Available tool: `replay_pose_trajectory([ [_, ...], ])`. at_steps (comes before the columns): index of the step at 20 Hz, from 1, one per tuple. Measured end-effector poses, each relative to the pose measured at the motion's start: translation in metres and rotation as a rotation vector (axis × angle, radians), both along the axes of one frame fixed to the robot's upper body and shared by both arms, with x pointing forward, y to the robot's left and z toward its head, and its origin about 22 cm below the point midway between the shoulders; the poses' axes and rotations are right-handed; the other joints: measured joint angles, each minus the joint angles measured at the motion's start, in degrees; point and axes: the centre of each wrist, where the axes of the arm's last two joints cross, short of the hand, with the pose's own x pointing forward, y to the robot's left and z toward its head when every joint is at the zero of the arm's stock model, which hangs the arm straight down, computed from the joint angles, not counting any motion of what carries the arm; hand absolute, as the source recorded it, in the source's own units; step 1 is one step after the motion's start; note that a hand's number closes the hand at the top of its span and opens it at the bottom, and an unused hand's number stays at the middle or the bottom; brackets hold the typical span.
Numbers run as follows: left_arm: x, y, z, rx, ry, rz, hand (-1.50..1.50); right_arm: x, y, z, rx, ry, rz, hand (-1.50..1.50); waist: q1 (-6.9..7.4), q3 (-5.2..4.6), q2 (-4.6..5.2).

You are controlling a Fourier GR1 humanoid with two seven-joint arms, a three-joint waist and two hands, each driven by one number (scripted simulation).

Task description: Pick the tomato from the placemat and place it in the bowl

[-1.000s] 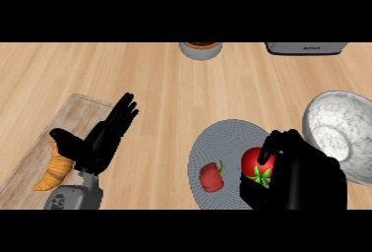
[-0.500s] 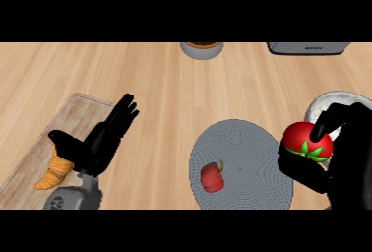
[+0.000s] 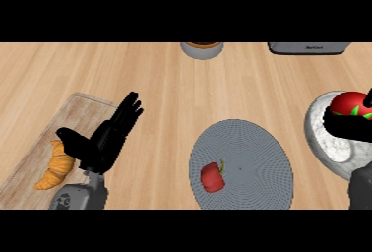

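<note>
Right hand curled around the tomato, held over the bowl (at right edge). Left hand rests open beside the wooden board; round placemat between.

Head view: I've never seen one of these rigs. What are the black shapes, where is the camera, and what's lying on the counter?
The camera sits at the robot's head, looking steeply down at a wooden counter. The black shapes are its two hands on grey forearms. The left hand rests open, fingers up, over a wooden cutting board that carries a croissant. The right hand, at the right edge, is curled round a red tomato and holds it over the marbled bowl. The round grey placemat in the middle bears a smaller red item, too unclear to name. At the far edge are a round container and a grey appliance, both cut off.
</note>
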Motion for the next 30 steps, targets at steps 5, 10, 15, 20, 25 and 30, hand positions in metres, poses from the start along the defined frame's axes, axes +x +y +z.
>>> replay_pose_trajectory([
  [5,-0.001,0.004,0.001,0.003,0.001,-0.006,0.00,0.030,-0.049,-0.024,-0.032,0.034,-0.039,1.50,0.20,0.00,0.07],
  [10,-0.004,0.004,-0.003,0.002,0.002,-0.011,0.00,0.058,-0.095,-0.053,-0.070,0.094,-0.085,1.50,0.49,0.02,0.15],
  [15,0.000,0.009,-0.001,0.000,0.000,-0.016,0.00,0.075,-0.132,-0.087,0.023,0.226,-0.170,-1.50,0.67,0.03,0.27],
  [20,-0.004,0.007,-0.006,0.000,0.002,-0.019,0.00,0.086,-0.162,-0.113,0.151,0.189,-0.167,-1.50,0.73,0.05,0.23],
  [25,-0.002,0.008,-0.004,0.004,-0.007,-0.012,0.00,0.083,-0.176,-0.123,0.273,0.001,-0.109,-1.50,0.30,0.09,0.12],
  [30,-0.006,0.014,-0.008,0.003,0.011,0.007,0.00,0.075,-0.170,-0.106,0.360,-0.371,-0.032,-1.50,-0.64,0.12,-0.41],
])
